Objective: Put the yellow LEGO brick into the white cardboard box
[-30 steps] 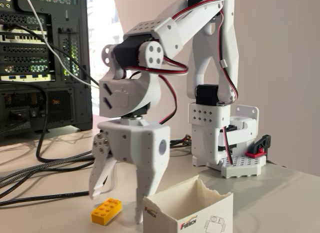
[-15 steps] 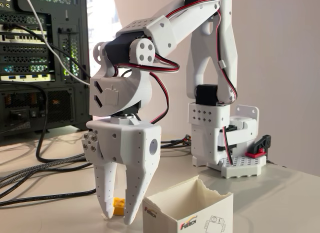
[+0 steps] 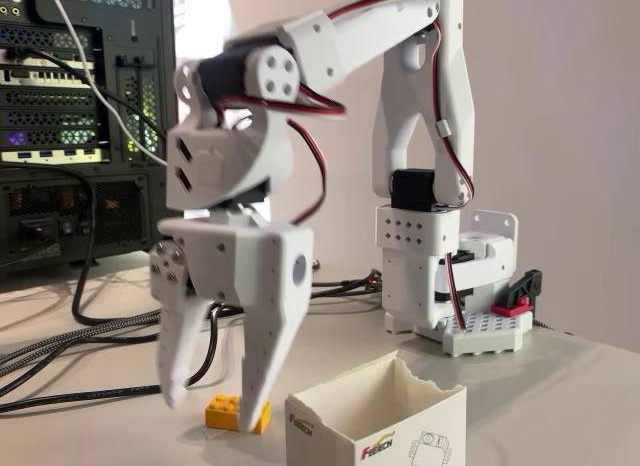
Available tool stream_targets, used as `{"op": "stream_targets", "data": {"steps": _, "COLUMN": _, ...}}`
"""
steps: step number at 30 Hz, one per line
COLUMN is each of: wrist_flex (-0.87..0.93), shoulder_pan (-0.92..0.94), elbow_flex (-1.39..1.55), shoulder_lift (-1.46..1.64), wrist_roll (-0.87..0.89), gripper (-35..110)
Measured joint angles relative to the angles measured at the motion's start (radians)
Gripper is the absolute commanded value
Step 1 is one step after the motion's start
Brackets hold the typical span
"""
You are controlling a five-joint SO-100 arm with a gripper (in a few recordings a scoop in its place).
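Fixed view: we see the pincer (image 3: 215, 394) spread open over the yellow LEGO brick (image 3: 231, 412); the brick lies on the worktop (image 3: 560, 386), just left of the white cardboard box (image 3: 385, 416).

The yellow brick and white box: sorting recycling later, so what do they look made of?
The yellow brick looks like glossy moulded plastic, with raised studs on top. The white box looks like matte cardboard: thin walls, a torn jagged rim, a printed logo.
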Motion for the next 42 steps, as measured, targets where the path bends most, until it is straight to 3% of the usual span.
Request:
{"op": "stream_targets", "data": {"steps": 9, "wrist_flex": 0.107, "shoulder_pan": 0.021, "elbow_flex": 0.000, "shoulder_lift": 0.132, "wrist_roll": -0.417, "gripper": 24}}
{"op": "stream_targets", "data": {"steps": 18, "wrist_flex": -0.057, "shoulder_pan": -0.038, "elbow_flex": 0.313, "shoulder_lift": 0.357, "wrist_roll": -0.833, "gripper": 19}}
{"op": "stream_targets", "data": {"steps": 28, "wrist_flex": -0.178, "shoulder_pan": -0.049, "elbow_flex": 0.430, "shoulder_lift": 0.387, "wrist_roll": -1.132, "gripper": 19}}
{"op": "stream_targets", "data": {"steps": 42, "wrist_flex": -0.143, "shoulder_pan": 0.046, "elbow_flex": 0.359, "shoulder_lift": 0.233, "wrist_roll": -1.456, "gripper": 15}}
